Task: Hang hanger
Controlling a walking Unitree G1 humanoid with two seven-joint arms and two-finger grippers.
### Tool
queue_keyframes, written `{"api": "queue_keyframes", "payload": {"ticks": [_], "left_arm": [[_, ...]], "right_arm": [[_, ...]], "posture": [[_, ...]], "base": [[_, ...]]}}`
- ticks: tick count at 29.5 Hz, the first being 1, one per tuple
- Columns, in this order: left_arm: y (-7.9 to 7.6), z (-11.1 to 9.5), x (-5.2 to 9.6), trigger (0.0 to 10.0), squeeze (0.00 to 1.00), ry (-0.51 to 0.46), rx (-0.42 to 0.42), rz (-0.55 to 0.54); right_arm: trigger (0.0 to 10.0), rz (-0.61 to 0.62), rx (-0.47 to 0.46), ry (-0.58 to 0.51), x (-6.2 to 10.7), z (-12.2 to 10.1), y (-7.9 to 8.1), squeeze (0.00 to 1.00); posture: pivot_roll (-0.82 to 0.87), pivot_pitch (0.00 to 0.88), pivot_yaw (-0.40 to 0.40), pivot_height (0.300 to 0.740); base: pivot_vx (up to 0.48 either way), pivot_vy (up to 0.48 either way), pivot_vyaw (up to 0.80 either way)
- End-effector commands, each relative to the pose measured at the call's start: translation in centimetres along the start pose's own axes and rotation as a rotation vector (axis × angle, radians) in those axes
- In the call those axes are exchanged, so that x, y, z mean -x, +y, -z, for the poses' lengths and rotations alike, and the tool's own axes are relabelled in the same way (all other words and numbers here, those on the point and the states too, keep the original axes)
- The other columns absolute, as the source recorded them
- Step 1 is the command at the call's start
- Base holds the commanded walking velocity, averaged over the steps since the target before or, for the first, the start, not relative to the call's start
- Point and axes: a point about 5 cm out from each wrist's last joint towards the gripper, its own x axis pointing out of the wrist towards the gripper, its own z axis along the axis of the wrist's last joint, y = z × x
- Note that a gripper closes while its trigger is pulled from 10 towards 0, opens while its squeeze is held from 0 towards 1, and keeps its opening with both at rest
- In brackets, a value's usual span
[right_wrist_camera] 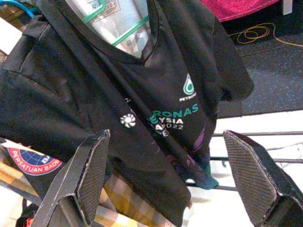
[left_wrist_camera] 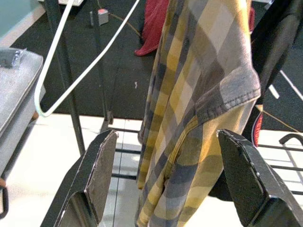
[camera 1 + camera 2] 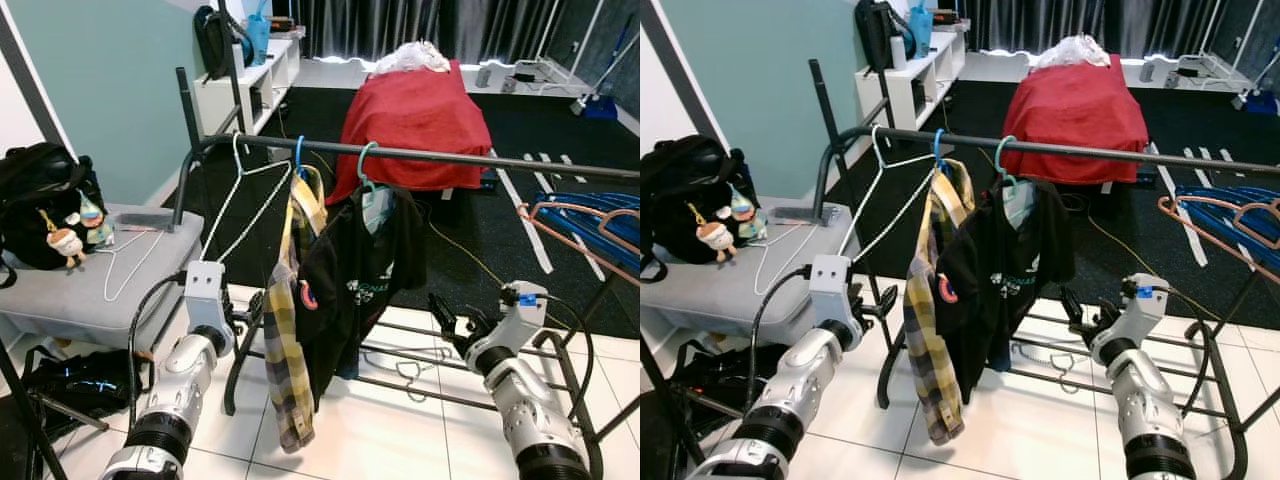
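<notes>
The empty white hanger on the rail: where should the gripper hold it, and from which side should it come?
Probably grip the white hanger on its bare slanted side wire, coming from the robot's left with the left gripper, open. The yellow plaid shirt crowds its other side.

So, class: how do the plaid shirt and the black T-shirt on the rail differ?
The plaid shirt is yellow-and-grey checked and on a blue hanger; the black T-shirt is plain dark with printed logos, on a green hanger. The plaid shirt hangs lower. Both hang side by side on the rail.
</notes>
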Motion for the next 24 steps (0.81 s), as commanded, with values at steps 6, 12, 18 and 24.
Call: {"api": "queue_keyframes", "payload": {"ticks": [6, 12, 18, 24], "left_arm": [[-2.2, -1.3, -0.6, 10.0, 0.00, -0.066, -0.059, 0.132], [-5.4, -2.9, -1.6, 10.0, 0.00, -0.131, -0.077, 0.243], [-5.5, -4.3, -2.4, 10.0, 0.00, -0.175, -0.086, 0.199], [-5.2, -5.8, -2.7, 10.0, 0.00, -0.223, -0.112, 0.134]], "right_arm": [[10.0, 0.003, 0.014, -0.008, 0.5, 0.3, 0.0, 0.00], [10.0, 0.020, 0.000, -0.041, 1.3, 0.5, -0.1, 0.00], [10.0, 0.018, 0.006, -0.049, 1.6, 0.7, 0.0, 0.00], [10.0, 0.019, 0.011, -0.045, 2.0, 0.9, 0.0, 0.00]], "posture": [[-0.15, 0.000, 0.037, 0.740], [-0.17, 0.000, 0.086, 0.740], [-0.19, 0.000, 0.096, 0.740], [-0.20, 0.000, 0.101, 0.740]], "base": [[0.465, 0.000, 0.00], [0.467, 0.000, 0.00], [0.335, 0.000, 0.00], [0.042, 0.000, 0.00]]}}
